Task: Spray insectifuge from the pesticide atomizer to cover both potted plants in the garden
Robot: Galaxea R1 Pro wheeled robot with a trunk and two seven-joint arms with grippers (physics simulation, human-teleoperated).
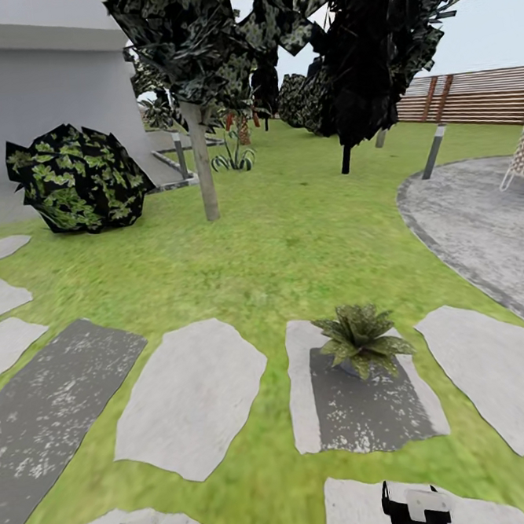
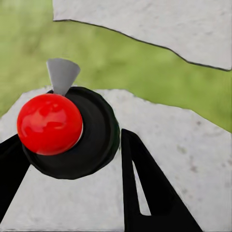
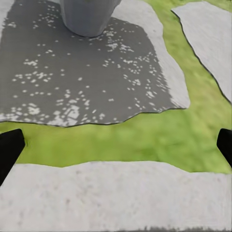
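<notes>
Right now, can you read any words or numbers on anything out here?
No words, numbers or signs can be read anywhere.
The red-topped sprayer between the left claw fingers is blank.
The grey pot of the potted plant has no label.
The stepping stones carry only pale specks.

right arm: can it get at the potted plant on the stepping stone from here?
Probably yes. The potted plant stands ahead of the right gripper, with only grass and bare stepping stone between. The fingers are spread wide and hold nothing. Reach itself is uncertain.

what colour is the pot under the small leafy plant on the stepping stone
Plain grey; the pot shows best in the right wrist view, standing on the dark patch of the stepping stone.
</notes>
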